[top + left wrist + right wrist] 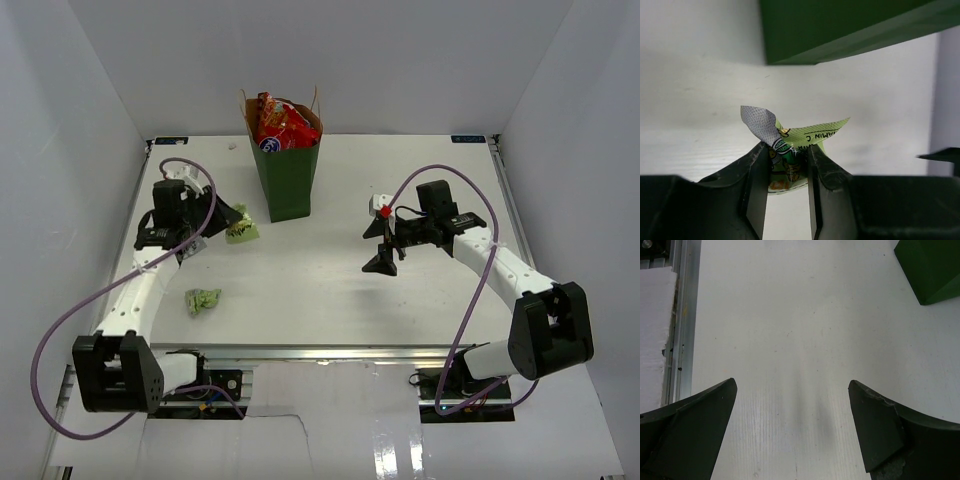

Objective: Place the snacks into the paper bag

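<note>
There is one green paper bag (287, 178). Red snack bags (282, 125) stick out of its top, and I cannot tell how many. There are two light green packets: the far packet (241, 231) and the near packet (203, 300). There are two tools: the left tool (230, 218) and the right tool (382, 245).

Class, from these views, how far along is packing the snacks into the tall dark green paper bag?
Done: red crinkly snack bags already sit in the dark green paper bag. In hand: the left gripper is shut on a light green packet beside the bag. Left: a second crumpled green packet lies on the white table; the right gripper is open and empty.
</note>
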### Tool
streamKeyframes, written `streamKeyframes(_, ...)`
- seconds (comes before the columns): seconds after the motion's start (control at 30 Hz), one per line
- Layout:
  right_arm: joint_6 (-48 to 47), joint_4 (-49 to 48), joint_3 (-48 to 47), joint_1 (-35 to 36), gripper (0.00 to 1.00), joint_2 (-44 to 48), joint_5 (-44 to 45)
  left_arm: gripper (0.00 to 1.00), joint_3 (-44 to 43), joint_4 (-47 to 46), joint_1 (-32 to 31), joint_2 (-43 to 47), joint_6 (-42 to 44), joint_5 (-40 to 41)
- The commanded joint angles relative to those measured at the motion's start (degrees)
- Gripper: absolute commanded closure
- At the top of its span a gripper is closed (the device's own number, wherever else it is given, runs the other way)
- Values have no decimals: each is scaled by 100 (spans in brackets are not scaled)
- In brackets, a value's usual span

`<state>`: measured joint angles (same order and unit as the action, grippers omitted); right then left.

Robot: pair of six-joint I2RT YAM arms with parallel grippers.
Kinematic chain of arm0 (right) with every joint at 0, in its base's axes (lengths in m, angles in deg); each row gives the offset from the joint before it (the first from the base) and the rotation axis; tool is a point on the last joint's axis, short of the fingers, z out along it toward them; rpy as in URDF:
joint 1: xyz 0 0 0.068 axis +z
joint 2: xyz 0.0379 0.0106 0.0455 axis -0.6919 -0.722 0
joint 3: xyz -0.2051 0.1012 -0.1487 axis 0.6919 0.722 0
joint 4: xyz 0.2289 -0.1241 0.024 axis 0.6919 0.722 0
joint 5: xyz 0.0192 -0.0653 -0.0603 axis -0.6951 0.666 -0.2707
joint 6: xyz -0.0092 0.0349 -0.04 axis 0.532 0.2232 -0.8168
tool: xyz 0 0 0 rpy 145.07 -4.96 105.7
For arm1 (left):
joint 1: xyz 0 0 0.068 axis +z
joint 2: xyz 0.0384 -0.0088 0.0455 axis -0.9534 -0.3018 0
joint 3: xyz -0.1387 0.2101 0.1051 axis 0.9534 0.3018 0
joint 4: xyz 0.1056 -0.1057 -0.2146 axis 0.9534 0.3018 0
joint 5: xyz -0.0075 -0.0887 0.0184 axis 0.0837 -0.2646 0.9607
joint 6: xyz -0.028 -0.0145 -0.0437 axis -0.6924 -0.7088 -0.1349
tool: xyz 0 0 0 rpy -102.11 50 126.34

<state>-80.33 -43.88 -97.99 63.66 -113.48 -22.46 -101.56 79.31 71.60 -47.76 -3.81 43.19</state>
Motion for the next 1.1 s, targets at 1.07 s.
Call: streamKeyframes(1.07,-136,-76,-155,-133,2,186,-157,39,-5487,-1758,-1463,-3425,872,930)
